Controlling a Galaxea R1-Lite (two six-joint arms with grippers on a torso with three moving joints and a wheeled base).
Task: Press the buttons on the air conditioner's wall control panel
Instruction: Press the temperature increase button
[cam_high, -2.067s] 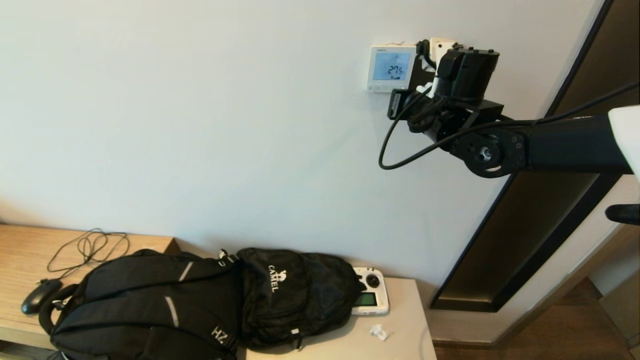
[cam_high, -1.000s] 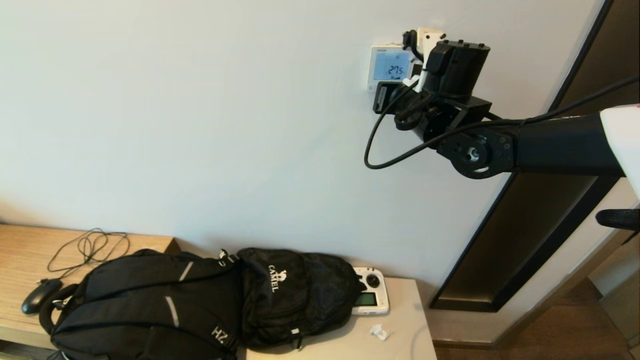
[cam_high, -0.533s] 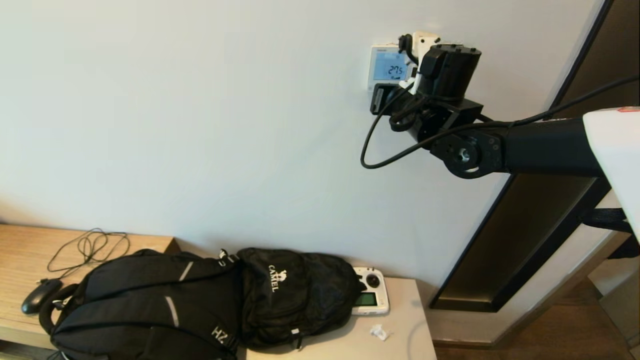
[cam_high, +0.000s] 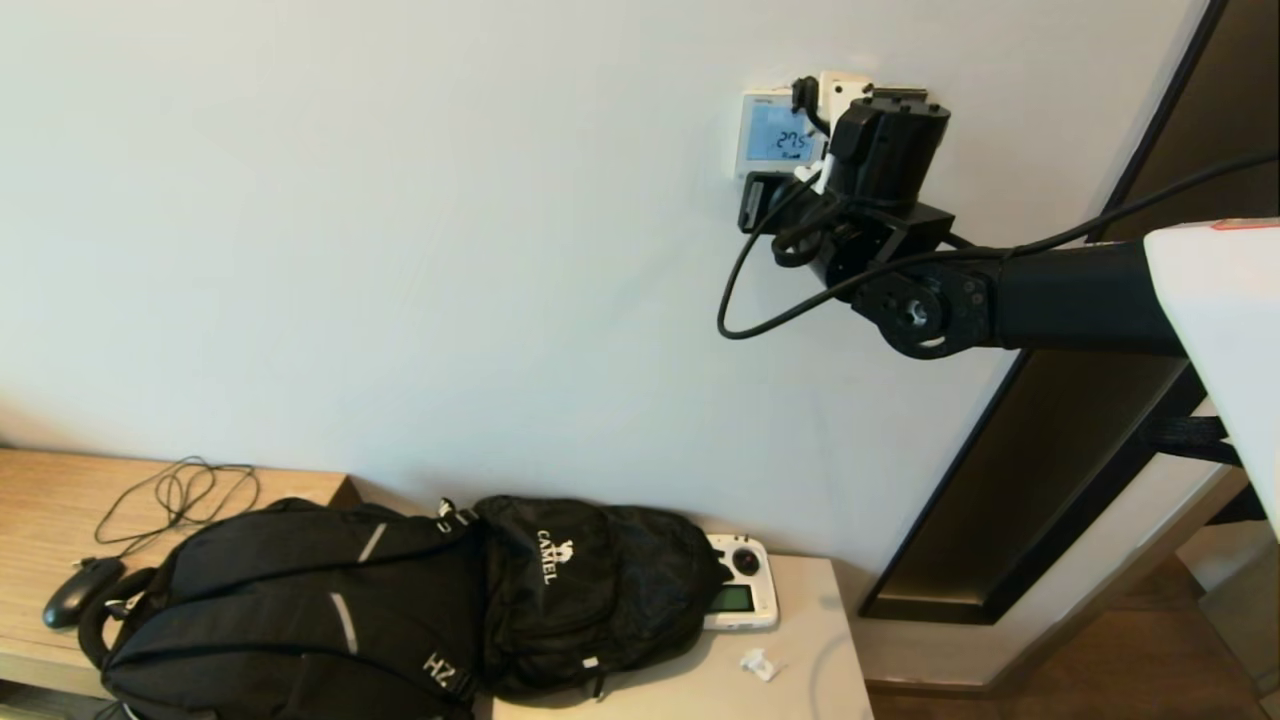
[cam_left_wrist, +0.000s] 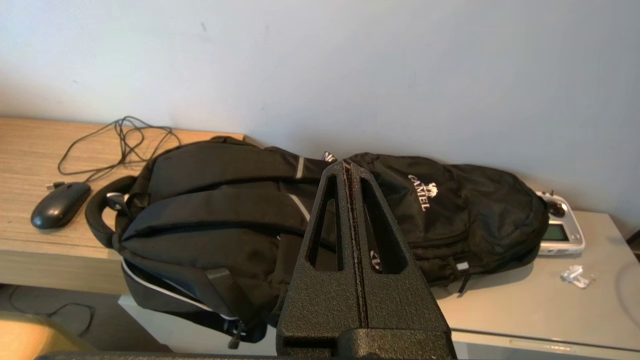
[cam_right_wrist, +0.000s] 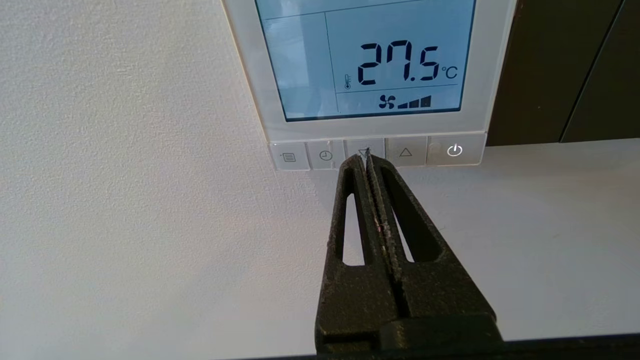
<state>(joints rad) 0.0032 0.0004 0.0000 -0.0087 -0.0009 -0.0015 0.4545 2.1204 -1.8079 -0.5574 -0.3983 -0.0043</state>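
Note:
The white wall control panel (cam_high: 772, 135) has a lit pale blue screen reading 27.5 °C, seen close in the right wrist view (cam_right_wrist: 372, 65). A row of small pale buttons (cam_right_wrist: 415, 151) runs along its bottom edge. My right gripper (cam_right_wrist: 366, 157) is shut and empty, and its tip is at the middle, down-arrow button. I cannot tell if it touches. In the head view my right arm (cam_high: 890, 160) covers the panel's right side and hides the fingers. My left gripper (cam_left_wrist: 346, 165) is shut and empty, parked above the backpack.
A black backpack (cam_high: 400, 600) lies on the low tables below, with a white handheld controller (cam_high: 742, 595), a mouse (cam_high: 80, 590) and a cable (cam_high: 180, 495). A dark plate (cam_right_wrist: 565, 70) adjoins the panel. A dark door frame (cam_high: 1050, 470) stands at the right.
My right arm has moved left along the wall, from beside the panel to in front of its right part. The screen still reads 27.5.

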